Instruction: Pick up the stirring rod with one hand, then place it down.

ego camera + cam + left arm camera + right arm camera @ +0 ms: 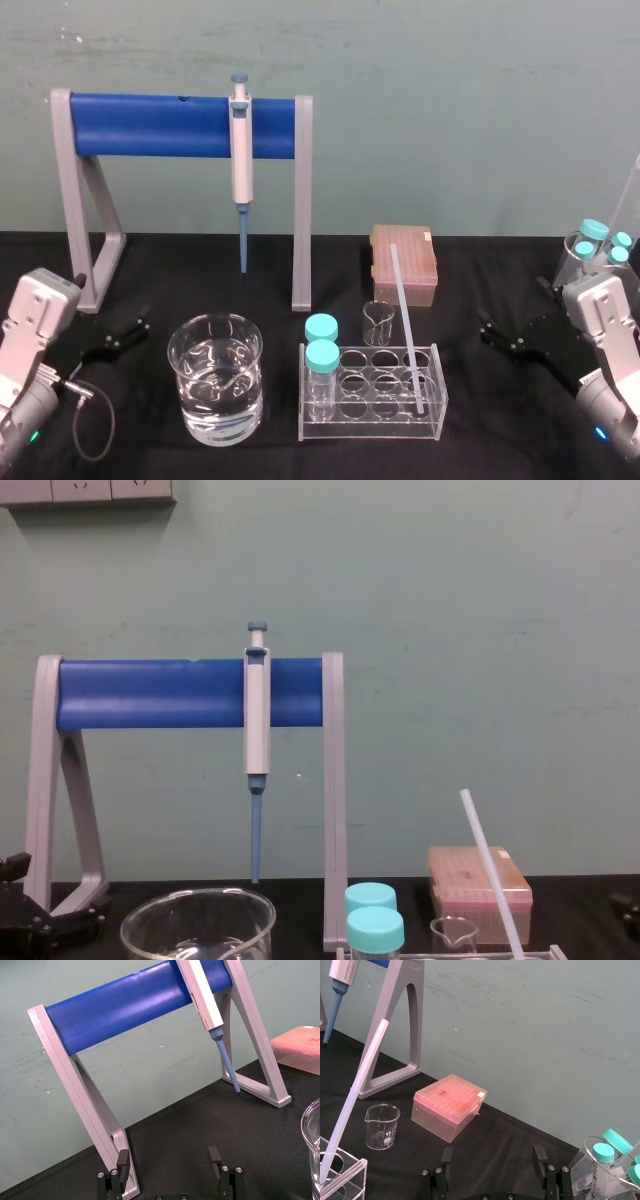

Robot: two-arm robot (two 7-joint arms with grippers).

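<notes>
In the head view the stirring rod (405, 322) stands tilted in the clear test-tube rack (370, 428) at lower centre-right of the frame. Its foot sits in a right-hand well, though which row I cannot quite tell, and its top leans up toward the pink tip box (404, 262). The left gripper (122, 333) rests at lower left beside the water beaker (195, 395). The right gripper (495, 335) is at lower right, well apart from the rack. In the left wrist view the left gripper (169, 1160) has its fingers spread with nothing between them, facing the pipette stand (80, 1095). In the right wrist view the right gripper (493, 1156) is likewise spread and empty, and the rod (355, 1095) rises from the rack just beside the small beaker (381, 1125). In the chest view the rod (488, 865) slants up at lower right of the frame, in front of the tip box. It looks light, stiff, smooth and probably brittle, so a loose pinch may let it slip or pivot. The free length above the rack's rim, about midway, seems the best hold, with the lift following the rod's own tilt.
</notes>
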